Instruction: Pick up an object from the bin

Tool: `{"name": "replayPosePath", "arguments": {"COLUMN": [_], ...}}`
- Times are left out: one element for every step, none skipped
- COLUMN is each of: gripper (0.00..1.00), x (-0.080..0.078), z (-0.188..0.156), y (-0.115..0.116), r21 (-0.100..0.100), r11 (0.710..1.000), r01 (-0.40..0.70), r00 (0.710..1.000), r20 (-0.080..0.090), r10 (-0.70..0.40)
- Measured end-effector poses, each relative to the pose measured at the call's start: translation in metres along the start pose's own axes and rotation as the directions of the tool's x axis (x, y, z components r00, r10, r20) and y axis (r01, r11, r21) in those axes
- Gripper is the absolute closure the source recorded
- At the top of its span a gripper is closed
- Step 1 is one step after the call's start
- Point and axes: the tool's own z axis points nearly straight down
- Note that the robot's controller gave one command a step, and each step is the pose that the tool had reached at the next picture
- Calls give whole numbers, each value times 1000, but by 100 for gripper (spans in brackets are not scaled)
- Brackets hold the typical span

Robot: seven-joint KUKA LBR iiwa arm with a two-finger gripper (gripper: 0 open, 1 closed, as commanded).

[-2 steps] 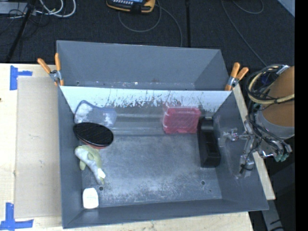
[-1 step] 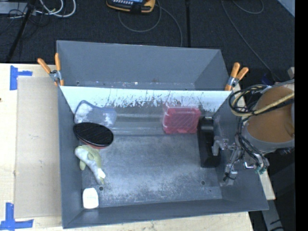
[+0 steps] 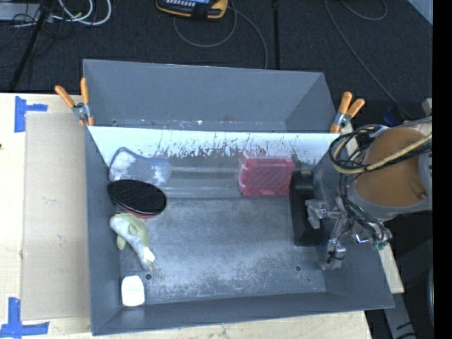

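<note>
Pincer (image 3: pixel 332 258) at right, one pink box (image 3: pixel 266 176)

Six things are lying in the grey bin (image 3: pixel 205 104): one pink block (image 3: pixel 265 176), one black box (image 3: pixel 302 214) at right, and at left one black oval disc (image 3: pixel 136 197), one clear wrapper (image 3: pixel 138 165), one pale toy figure (image 3: pixel 133 235), one white cube (image 3: pixel 133 290).

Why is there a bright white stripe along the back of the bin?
In the camera view it looks like a scuffed white panel clamped across the bin, in front of its back wall, fading in streaks above the pink block; the floor is dull and evenly lit.
</note>
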Motion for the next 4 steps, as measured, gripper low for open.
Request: {"name": "replayPosePath", "arguments": {"gripper": [0, 100, 100, 100], "x": [-38, -51, -51, -50], "z": [14, 11, 11, 8], "y": [1, 3, 3, 3], "r21": [-2, -15, -15, -15], "r11": [975, 909, 909, 908], "r01": [222, 417, 417, 418], "r00": [975, 909, 909, 908], "r20": [-7, -6, -6, -8], "r10": [-222, -417, -417, -418]}}
